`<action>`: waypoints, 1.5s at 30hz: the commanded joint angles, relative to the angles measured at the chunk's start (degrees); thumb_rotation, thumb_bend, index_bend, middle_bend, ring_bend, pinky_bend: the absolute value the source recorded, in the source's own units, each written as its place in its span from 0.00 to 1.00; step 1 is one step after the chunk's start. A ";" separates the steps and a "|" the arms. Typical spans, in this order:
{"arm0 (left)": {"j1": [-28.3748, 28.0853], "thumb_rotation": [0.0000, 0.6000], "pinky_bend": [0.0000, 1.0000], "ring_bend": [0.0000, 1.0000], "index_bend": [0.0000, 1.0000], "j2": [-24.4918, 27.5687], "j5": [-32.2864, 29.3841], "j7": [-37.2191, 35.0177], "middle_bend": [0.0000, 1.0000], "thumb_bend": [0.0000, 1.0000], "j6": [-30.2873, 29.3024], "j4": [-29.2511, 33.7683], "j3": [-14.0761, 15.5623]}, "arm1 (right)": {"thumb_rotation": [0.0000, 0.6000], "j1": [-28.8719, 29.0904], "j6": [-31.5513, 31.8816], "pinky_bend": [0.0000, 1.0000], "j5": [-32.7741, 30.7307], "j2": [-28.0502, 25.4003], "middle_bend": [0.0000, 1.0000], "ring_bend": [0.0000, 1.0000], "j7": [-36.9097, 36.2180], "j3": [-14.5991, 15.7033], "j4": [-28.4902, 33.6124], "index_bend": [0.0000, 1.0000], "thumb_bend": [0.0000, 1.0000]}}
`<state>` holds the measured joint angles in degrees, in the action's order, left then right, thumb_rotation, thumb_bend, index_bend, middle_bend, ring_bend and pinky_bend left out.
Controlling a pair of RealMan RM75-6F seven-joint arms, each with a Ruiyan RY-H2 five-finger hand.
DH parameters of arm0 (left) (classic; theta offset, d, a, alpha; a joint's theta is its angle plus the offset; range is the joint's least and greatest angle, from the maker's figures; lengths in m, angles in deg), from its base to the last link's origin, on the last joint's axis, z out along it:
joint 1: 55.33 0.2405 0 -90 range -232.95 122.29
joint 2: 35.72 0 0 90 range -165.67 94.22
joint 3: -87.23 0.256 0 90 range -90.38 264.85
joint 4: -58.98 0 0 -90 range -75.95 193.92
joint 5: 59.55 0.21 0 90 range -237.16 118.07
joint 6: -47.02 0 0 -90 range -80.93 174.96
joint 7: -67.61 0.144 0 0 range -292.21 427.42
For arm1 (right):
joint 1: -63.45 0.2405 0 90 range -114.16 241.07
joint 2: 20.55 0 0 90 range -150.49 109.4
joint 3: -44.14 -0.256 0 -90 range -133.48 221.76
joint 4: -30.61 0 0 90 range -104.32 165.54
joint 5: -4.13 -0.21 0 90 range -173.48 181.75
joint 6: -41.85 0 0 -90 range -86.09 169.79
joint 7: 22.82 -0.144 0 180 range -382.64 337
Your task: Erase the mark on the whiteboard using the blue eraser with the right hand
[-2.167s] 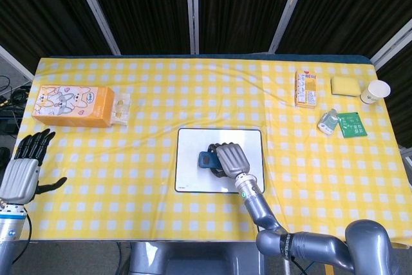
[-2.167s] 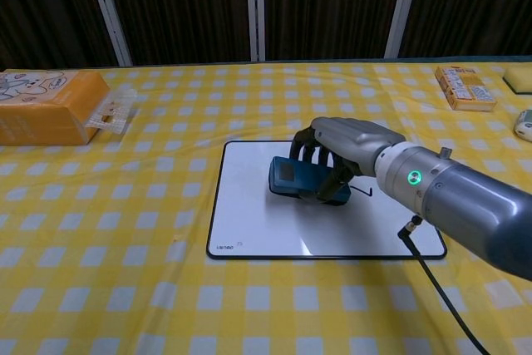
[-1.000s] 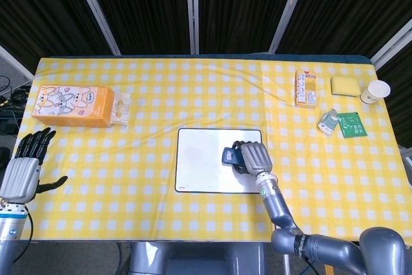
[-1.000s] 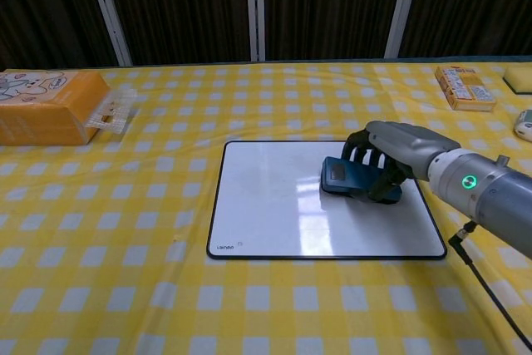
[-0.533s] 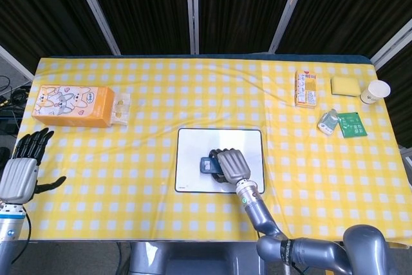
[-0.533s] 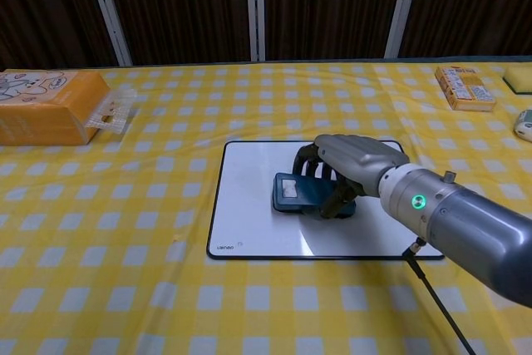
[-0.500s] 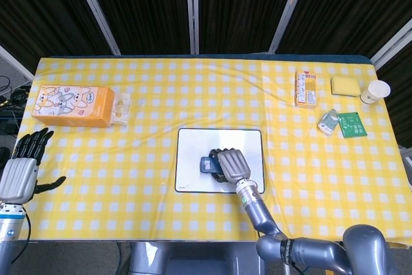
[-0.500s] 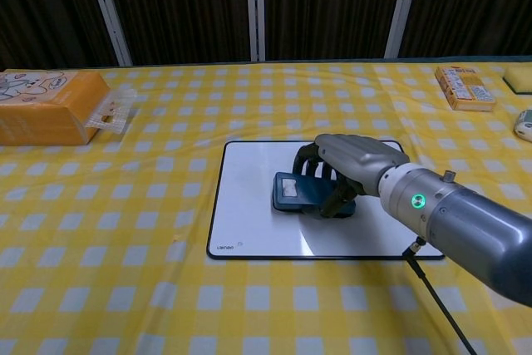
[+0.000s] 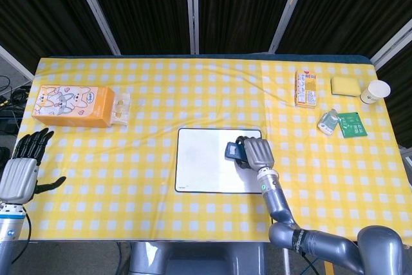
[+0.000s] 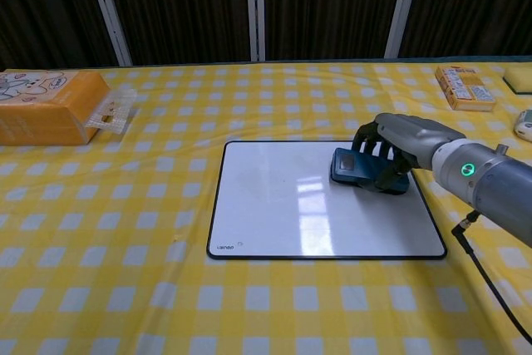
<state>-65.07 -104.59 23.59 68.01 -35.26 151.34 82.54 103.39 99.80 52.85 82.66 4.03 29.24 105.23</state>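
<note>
At the whiteboard's (image 10: 274,205) right edge, the right hand (image 10: 397,140) still grips the blue eraser (image 10: 353,166), slid over from mid-board.

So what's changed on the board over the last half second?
The right hand, gripping the blue eraser, swept from the middle of the whiteboard to its upper right corner. The left hand and everything else on the table stayed put.

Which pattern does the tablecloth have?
The tablecloth has a yellow and white check pattern, clearest in the chest view.
</note>
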 commanded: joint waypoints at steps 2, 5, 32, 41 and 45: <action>-0.07 1.00 0.00 0.00 0.00 -0.02 0.06 0.21 0.00 0.01 0.10 0.06 0.04 | 1.00 -0.46 0.05 0.78 0.04 -0.70 0.76 0.76 0.01 0.54 1.23 0.86 0.37; -0.12 1.00 0.00 0.00 0.00 -0.06 0.27 0.42 0.00 0.01 0.01 0.18 0.05 | 1.00 -0.49 -0.01 0.78 0.82 -0.91 0.76 0.76 0.29 1.34 3.10 0.86 0.37; 0.12 1.00 0.00 0.00 0.00 0.29 0.11 0.02 0.00 0.01 -0.29 0.15 -0.03 | 1.00 0.53 0.62 0.78 2.18 1.50 0.76 0.76 -0.01 1.55 4.69 0.86 0.37; 0.14 1.00 0.00 0.00 0.00 0.23 0.37 0.21 0.00 0.01 -0.45 0.32 0.05 | 1.00 -1.28 1.59 0.78 0.08 -3.72 0.76 0.76 0.43 0.96 3.86 0.86 0.37; 0.25 1.00 0.00 0.00 0.00 0.26 0.68 0.41 0.00 0.01 -0.81 0.55 0.11 | 1.00 -2.27 2.35 0.78 -0.40 -6.07 0.76 0.76 0.21 0.82 5.12 0.86 0.37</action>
<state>-64.84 -104.34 24.26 68.40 -36.04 151.87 82.65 101.52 101.76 52.55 77.22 4.32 30.12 109.87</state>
